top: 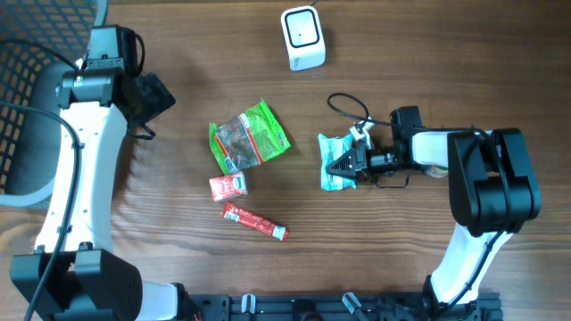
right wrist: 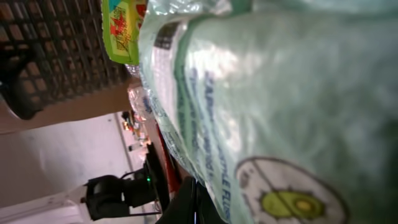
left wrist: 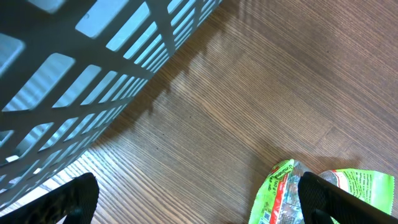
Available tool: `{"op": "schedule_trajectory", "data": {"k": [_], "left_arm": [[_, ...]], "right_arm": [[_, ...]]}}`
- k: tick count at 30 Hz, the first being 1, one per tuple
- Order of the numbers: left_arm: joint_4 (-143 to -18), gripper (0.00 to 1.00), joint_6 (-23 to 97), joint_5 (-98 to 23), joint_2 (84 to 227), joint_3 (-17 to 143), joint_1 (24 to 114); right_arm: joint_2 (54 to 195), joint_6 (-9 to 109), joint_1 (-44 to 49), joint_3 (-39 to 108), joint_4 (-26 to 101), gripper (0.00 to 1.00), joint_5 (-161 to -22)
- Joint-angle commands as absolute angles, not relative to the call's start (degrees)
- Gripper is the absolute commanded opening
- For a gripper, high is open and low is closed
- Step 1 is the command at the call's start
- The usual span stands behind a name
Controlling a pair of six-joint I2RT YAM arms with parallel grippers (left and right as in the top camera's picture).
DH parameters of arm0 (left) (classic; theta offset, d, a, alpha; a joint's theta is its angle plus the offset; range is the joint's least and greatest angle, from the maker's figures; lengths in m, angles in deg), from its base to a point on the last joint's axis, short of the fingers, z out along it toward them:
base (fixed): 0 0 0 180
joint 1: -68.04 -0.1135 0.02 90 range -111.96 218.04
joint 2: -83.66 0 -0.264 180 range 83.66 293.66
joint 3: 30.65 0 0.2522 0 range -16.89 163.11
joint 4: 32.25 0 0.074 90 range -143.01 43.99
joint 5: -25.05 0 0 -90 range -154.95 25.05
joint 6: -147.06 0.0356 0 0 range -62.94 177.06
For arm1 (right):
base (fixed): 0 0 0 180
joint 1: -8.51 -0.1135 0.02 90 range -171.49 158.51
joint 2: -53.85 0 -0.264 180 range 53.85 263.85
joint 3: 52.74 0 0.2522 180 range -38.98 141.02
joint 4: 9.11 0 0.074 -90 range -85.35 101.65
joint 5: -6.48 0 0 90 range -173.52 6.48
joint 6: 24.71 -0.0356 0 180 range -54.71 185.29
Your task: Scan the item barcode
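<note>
A: Biggest first, go.
B: Wooden table (top: 428, 53). Dark mesh basket (top: 27, 80) at its left edge.
A: Arms?
B: Left arm (top: 80, 169) runs up the left side. The left gripper (top: 159, 96) is beside the basket, jaws wide apart, holding nothing. Right arm (top: 486, 178) is bent at the elbow, forearm level, pointing left.
A: Right hand?
B: Right gripper (top: 343, 163) is shut and empty, at the pale green packet (top: 332, 147), just right of table centre. Packet lifted or resting, can't tell.
A: Wrist view?
B: The packet fills it, print sideways.
A: Rest?
B: Green snack bag (top: 250, 135) at centre, apart from the packet. White scanner (top: 303, 37) near the top edge. Red stick (top: 254, 223) and small red pack (top: 228, 186) are below the bag.
</note>
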State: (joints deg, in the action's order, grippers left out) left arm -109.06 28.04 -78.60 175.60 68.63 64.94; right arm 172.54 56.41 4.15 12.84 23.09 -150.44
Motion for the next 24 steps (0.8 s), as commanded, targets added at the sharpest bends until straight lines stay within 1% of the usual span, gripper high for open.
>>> {"op": "schedule_trajectory", "data": {"k": [1,3,6,8,9,10,12,13,15,16,19,24], "left_arm": [[-109.08,1.00,28.28,-79.17,175.19,69.15,64.53],[-109.08,1.00,28.28,-79.17,175.19,69.15,64.53],[-109.08,1.00,28.28,-79.17,175.19,69.15,64.53],[-109.08,1.00,28.28,-79.17,175.19,69.15,64.53],[-109.08,1.00,28.30,-79.17,175.19,69.15,64.53],[-109.08,1.00,28.28,-79.17,175.19,69.15,64.53],[-109.08,1.00,28.28,-79.17,175.19,69.15,64.53],[-109.08,1.00,28.30,-79.17,175.19,69.15,64.53],[-109.08,1.00,28.28,-79.17,175.19,69.15,64.53],[-109.08,1.00,28.28,-79.17,175.19,69.15,64.53],[-109.08,1.00,28.28,-79.17,175.19,69.15,64.53],[-109.08,1.00,28.28,-79.17,175.19,69.15,64.53]], "right_arm": [[175.71,57.52,4.76,11.48,24.80,0.08,-137.65],[171.38,61.19,4.37,12.70,28.12,0.15,-140.34],[163.08,62.31,4.20,13.71,30.35,0.18,-141.02],[153.70,62.31,4.17,13.71,31.51,0.27,-139.81],[149.07,62.27,4.17,13.71,32.38,0.33,-138.15],[145.75,61.98,4.17,13.71,33.12,0.38,-135.88],[140.19,60.12,4.17,13.71,35.31,0.44,-126.07],[138.14,59.12,4.17,13.71,36.75,0.50,-119.25],[136.98,59.14,4.17,13.71,37.58,0.58,-112.86],[137.51,59.16,4.09,13.69,37.47,0.60,-109.35],[140.74,59.31,1.68,13.69,37.19,0.60,-104.95],[147.62,60.56,-6.62,13.69,30.37,0.60,-95.97]]}}
